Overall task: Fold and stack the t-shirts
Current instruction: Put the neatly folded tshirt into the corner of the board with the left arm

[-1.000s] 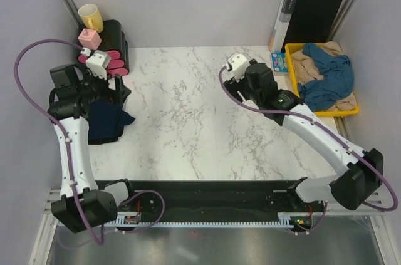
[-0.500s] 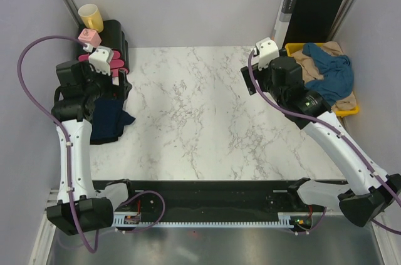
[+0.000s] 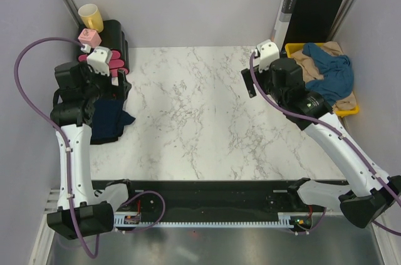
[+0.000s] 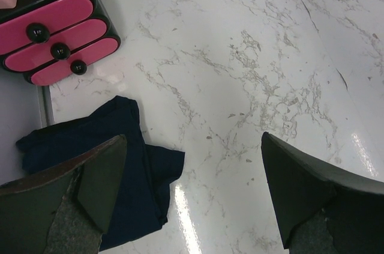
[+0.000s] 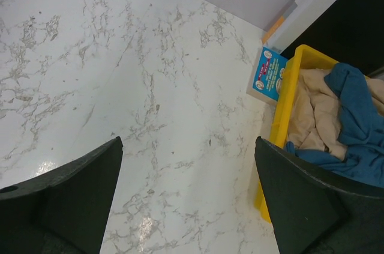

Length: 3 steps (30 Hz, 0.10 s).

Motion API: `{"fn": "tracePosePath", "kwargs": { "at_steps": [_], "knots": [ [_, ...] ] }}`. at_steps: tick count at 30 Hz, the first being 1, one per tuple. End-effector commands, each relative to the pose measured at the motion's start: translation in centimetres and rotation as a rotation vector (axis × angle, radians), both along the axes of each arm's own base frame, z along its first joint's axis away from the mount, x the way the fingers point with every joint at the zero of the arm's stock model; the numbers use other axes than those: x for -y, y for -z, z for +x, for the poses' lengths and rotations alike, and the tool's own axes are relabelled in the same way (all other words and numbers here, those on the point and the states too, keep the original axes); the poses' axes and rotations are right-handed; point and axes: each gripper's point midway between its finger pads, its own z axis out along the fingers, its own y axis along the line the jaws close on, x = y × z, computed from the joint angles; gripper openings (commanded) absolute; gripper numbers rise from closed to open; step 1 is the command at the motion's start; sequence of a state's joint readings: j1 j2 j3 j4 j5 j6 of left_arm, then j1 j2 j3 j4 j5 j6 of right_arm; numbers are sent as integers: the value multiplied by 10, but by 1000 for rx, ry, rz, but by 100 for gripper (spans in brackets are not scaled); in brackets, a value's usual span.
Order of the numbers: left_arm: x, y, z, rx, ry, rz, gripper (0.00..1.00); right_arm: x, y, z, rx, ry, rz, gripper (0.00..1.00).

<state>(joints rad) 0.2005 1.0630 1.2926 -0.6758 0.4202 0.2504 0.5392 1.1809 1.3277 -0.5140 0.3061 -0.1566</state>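
Note:
A dark navy t-shirt [image 3: 108, 122] lies crumpled at the table's left edge; in the left wrist view it [image 4: 141, 167] shows below and left of my fingers. My left gripper [image 4: 192, 140] hangs open above the shirt's right edge and the bare marble, holding nothing. A medium-blue t-shirt [image 3: 329, 76] lies on a beige one [image 3: 311, 64] in the yellow tray [image 3: 291, 72]. My right gripper [image 5: 187, 143] is open and empty over the marble just left of the tray [image 5: 281, 107], with the blue shirt [image 5: 355, 119] and beige shirt [image 5: 312, 113] at the right.
A black drawer unit with pink drawers [image 3: 113, 52] stands at the back left, with a yellow cup [image 3: 90, 17] and a pink cube [image 3: 89, 38] on it. A black orange-edged folder [image 3: 311, 17] leans behind the tray. A blue card [image 5: 270, 74] lies beside the tray.
My right arm has swung back and right, from the table's middle to beside the yellow tray. My left gripper barely moved. Both stayed open.

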Motion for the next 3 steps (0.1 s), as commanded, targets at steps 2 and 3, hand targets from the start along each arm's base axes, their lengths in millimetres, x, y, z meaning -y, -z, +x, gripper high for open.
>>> {"fn": "tracePosePath", "kwargs": {
  "at_steps": [2,3],
  "knots": [
    [3,-17,0,68,0,-16,100,-4,-5,-6,6,-25,34,98],
    [3,-19,0,71,-1,-15,100,-3,-4,-6,6,-24,32,98]
  ]
}}
